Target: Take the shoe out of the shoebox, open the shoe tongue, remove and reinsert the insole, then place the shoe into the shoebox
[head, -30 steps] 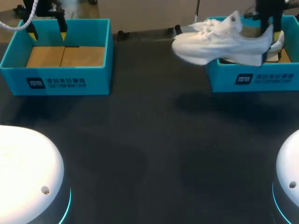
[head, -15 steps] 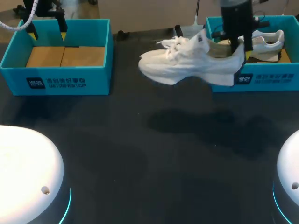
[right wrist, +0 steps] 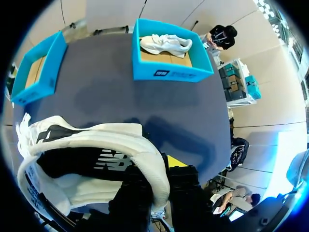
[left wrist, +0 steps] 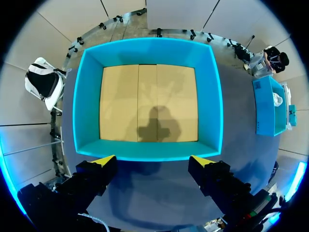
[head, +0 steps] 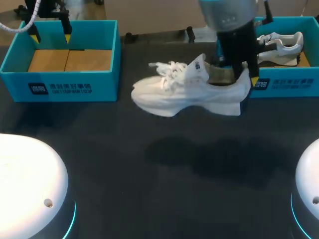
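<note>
Black gripper [head: 51, 36] — yellow tips [head: 67, 38], grey wrist [head: 229, 14], white domed bases [head: 30, 174], cyan rings [head: 74, 219], white cable [head: 20, 30]

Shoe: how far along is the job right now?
Done: the shoe is out of the right box, where a second shoe lies. In hand: the right gripper clamps its heel and holds it above the table. Left: setting it down, opening the tongue, taking the insole out and back in, then boxing it. The left gripper hangs open over the empty left box.

Right tool [head: 242, 78] partly inside shoe [head: 174, 97], shoebox [head: 284, 83] behind arm [head: 234, 20]
</note>
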Available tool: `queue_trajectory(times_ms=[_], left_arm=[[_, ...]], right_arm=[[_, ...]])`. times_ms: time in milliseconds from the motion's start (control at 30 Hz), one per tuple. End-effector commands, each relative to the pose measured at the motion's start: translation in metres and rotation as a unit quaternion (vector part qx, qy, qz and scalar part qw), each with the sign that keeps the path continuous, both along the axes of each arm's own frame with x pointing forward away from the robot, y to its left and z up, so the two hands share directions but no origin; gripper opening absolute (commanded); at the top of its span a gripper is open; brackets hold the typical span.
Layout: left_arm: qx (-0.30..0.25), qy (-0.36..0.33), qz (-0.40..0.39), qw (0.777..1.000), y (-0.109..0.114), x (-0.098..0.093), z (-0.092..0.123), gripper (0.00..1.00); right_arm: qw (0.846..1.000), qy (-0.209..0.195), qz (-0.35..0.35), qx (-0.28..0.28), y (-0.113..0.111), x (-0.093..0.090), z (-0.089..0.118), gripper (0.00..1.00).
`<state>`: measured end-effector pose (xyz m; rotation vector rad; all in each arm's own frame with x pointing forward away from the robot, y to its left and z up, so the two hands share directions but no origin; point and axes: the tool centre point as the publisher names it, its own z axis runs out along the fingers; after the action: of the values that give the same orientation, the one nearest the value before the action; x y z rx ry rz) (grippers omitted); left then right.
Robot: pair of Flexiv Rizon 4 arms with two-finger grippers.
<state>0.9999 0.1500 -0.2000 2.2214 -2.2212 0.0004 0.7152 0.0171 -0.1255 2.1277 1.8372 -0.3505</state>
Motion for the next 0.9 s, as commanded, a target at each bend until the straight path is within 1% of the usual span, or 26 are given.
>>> queue_trajectory(times_ms=[33,100,233,367,533,600,633,900], left_arm=[[0.0,0.0,0.0,1.0,0.0,0.0,0.0,1.0],[0.0,0.0,0.0,1.0,0.0,0.0,0.0,1.0],[0.0,0.0,0.0,1.0,0.0,0.0,0.0,1.0],[0.0,0.0,0.0,1.0,0.0,0.0,0.0,1.0],[0.0,0.0,0.0,1.0,0.0,0.0,0.0,1.0],[0.0,0.0,0.0,1.0,0.0,0.0,0.0,1.0],[0.0,0.0,0.0,1.0,0.0,0.0,0.0,1.0],[0.0,0.0,0.0,1.0,0.0,0.0,0.0,1.0]], right_arm=[[1.0,0.002,-0.003,-0.002,0.017,-0.008,-0.004,0.0],[1.0,0.004,-0.009,-0.008,0.023,-0.016,-0.005,0.0],[1.0,0.005,-0.005,0.0,0.034,-0.028,-0.008,0.0],[1.0,0.007,-0.003,0.003,0.043,-0.036,-0.011,0.0],[1.0,0.007,-0.001,0.001,0.05,-0.041,-0.01,0.0],[1.0,0.014,-0.005,0.003,0.052,-0.042,-0.011,0.0],[1.0,0.021,-0.01,0.004,0.052,-0.042,-0.011,0.0],[1.0,0.021,-0.01,0.004,0.052,-0.042,-0.011,0.0]])
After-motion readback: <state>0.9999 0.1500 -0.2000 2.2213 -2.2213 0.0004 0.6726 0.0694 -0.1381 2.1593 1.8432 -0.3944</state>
